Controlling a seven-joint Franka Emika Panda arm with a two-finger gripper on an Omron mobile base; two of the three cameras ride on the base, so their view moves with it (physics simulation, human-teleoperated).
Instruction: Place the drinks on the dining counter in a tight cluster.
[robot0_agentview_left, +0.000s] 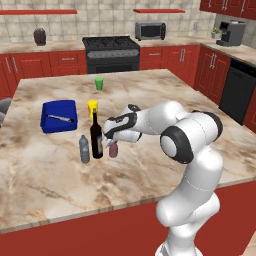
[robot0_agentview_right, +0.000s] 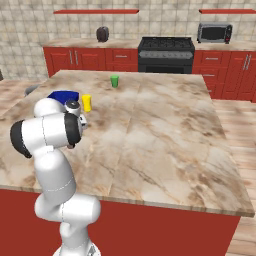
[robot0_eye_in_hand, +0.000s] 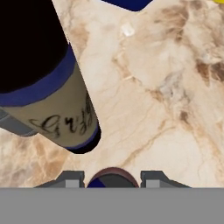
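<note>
The gripper is clenched on the maroon can, which stands on the worktop. Just to its left stands the wine bottle, then the grey bottle. The hand view shows the can's top between the fingertips and the wine label close up.

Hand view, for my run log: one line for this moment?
gripper: shut on can | wine bottle: upright beside it | plastic bottle: next along | counter
</note>
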